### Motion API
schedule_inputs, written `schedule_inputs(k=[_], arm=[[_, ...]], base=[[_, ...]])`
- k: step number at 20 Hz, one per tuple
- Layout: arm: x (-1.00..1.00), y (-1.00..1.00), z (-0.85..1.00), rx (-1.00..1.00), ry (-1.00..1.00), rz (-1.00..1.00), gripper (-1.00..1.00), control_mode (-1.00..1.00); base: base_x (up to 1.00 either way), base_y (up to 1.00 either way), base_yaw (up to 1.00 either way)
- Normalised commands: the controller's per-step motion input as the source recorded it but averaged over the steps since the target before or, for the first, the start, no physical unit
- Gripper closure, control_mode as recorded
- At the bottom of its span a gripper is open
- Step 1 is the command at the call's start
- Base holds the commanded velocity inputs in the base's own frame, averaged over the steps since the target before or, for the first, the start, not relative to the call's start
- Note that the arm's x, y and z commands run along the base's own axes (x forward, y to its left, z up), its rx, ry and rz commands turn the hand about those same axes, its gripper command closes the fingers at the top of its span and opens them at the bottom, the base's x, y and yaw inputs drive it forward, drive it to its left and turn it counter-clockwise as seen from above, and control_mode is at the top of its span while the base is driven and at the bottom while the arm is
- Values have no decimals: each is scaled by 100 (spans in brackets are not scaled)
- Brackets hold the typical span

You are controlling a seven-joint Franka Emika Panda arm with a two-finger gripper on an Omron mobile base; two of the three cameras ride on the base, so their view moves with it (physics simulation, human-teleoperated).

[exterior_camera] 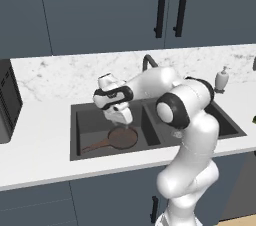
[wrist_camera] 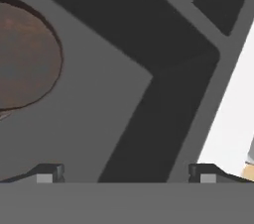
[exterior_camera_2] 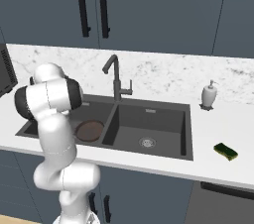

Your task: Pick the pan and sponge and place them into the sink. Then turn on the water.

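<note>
Pan (exterior_camera: 122,138) lying flat on the floor of the sink's (exterior_camera_2: 149,154) left basin, handle running out toward that basin's front-left corner; round brown bowl also in the right base view (exterior_camera_2: 90,131) and at the left edge of the hand view (wrist_camera: 27,59). Just above it, pincer (exterior_camera: 121,118) hanging with fingertips (wrist_camera: 49,172) spread wide, released, nothing between them, so pan likely counts as delivered.

Sponge (exterior_camera_2: 225,151) next, by judgement: sitting on the white table to the right of the sink, near the front edge, well apart from the pincer, across the whole right basin. Long axis slanted, running from back-left to front-right. A wide swing to the right probably needed, perhaps a wrist turn to close across the short side.

Left basin: pan alone. Right basin: bare apart from its silver drain (exterior_camera_2: 147,142). Faucet (exterior_camera_2: 115,77) standing behind the divider, no stream from the spout. Soap dispenser (exterior_camera_2: 209,94) on the table behind the sink's right end, near the likely path to the sponge.
</note>
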Motion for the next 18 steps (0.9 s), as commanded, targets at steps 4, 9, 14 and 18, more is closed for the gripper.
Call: schedule_inputs(k=[4, 9, 14, 18], arm=[[-21, -26, 23, 0, 0, 48, -100, -100], [0, -13, 21, 0, 2, 49, -100, -100], [1, -14, 8, 1, 3, 49, -100, -100], [0, -38, 0, 10, 1, 29, -100, -100]], base=[[0, 0, 0], [0, 0, 0], [0, 0, 0], [0, 0, 0]])
